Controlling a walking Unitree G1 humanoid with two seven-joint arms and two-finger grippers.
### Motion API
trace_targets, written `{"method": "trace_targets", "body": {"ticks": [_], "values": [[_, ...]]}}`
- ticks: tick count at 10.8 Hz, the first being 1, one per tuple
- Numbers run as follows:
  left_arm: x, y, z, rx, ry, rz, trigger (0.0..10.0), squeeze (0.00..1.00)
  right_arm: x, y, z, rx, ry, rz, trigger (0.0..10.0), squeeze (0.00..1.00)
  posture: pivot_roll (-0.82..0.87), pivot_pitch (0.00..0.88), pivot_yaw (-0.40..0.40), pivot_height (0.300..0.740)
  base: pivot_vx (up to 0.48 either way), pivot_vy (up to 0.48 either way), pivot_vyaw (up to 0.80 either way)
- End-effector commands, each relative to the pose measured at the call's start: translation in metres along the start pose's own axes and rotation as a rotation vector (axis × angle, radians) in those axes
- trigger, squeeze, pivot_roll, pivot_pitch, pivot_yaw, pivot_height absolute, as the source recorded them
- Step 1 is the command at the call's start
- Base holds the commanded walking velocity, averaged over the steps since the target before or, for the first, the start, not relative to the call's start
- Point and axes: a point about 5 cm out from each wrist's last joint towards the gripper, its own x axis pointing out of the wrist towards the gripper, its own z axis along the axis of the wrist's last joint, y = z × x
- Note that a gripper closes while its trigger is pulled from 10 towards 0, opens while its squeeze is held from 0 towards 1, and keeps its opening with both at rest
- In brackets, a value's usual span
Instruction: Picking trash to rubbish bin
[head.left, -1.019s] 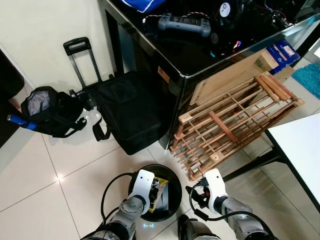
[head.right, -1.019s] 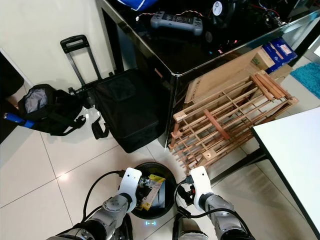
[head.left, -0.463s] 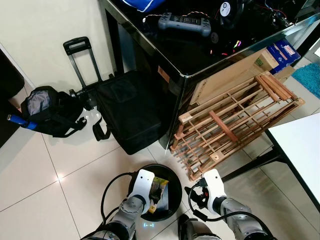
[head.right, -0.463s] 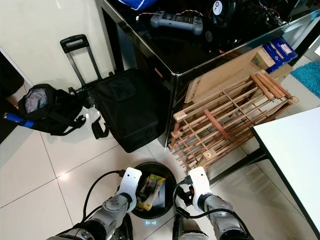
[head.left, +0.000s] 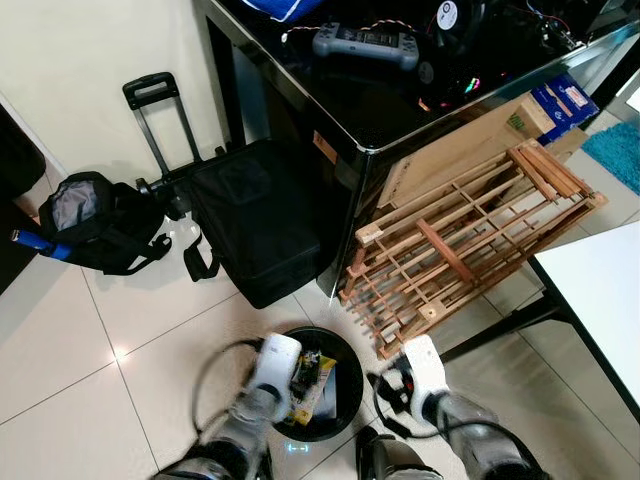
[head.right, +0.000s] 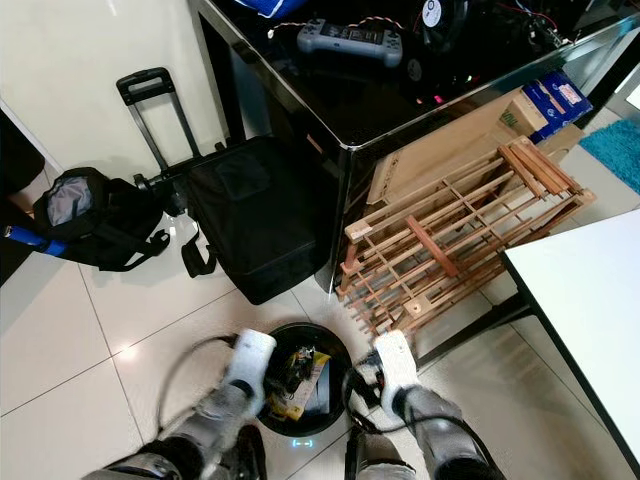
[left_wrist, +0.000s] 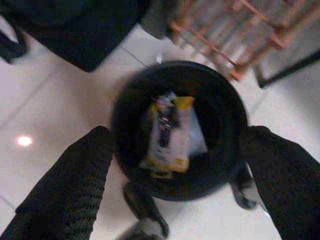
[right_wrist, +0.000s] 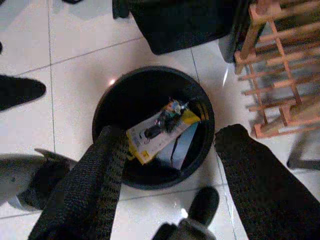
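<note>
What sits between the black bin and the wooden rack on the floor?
Bare white tile: in the right wrist view a strip of floor separates the black bin from the wooden rack, with nothing lying on it.

We see a white tiled floor (head.left: 60, 330) carrying a black bin (head.left: 345, 400), black bag (head.left: 255, 220), small pouch (head.left: 95, 220) and wooden rack (head.left: 470, 240).

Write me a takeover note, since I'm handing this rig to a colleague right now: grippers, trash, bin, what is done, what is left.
Left gripper: open, empty, above the rubbish bin.
Right gripper: open, empty, beside the bin.
Trash: a yellow-and-white wrapper lies inside the bin, on top of other litter.
Done: that piece is in, and nothing is held.
Left: probably draw both arms back and look for more; no loose trash shows on the floor tiles nearby.
</note>
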Motion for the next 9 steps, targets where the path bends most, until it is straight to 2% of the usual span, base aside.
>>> {"method": "trace_targets", "body": {"ticks": [1,2,3,4,6,7,9], "values": [[-0.001,0.010,0.002,-0.026,-0.026,0.046,10.0,0.00,0.000,0.000,-0.002,0.016,0.000,-0.016,10.0,0.00,-0.13,0.224,0.001,0.740,0.000,0.000,0.00],[-0.002,0.019,0.004,-0.024,-0.051,0.076,10.0,0.00,0.002,0.000,0.004,0.006,-0.018,-0.018,10.0,0.00,-0.11,0.211,0.011,0.740,0.000,0.000,0.00],[-0.005,0.037,0.009,-0.011,-0.112,0.150,10.0,0.00,0.007,0.001,0.024,-0.027,-0.088,-0.004,10.0,0.00,-0.10,0.193,0.023,0.740,0.000,0.000,0.00],[-0.007,0.047,0.017,-0.024,-0.169,0.200,10.0,0.00,0.009,0.001,0.039,-0.053,-0.142,-0.007,10.0,0.00,-0.09,0.178,0.030,0.740,0.000,0.000,0.00],[-0.011,0.064,0.049,-0.043,-0.341,0.300,10.0,0.00,0.011,-0.001,0.089,-0.093,-0.334,-0.037,10.0,0.00,-0.08,0.149,0.041,0.740,0.000,0.000,0.00],[-0.012,0.067,0.074,-0.031,-0.443,0.318,10.0,0.00,0.010,-0.001,0.121,-0.105,-0.455,-0.064,10.0,0.00,-0.08,0.131,0.048,0.740,0.000,0.000,0.00],[-0.014,0.063,0.112,-0.011,-0.577,0.302,10.0,0.00,0.002,-0.002,0.161,-0.125,-0.610,-0.127,10.0,0.00,-0.08,0.114,0.053,0.740,0.000,0.000,0.00]]}}
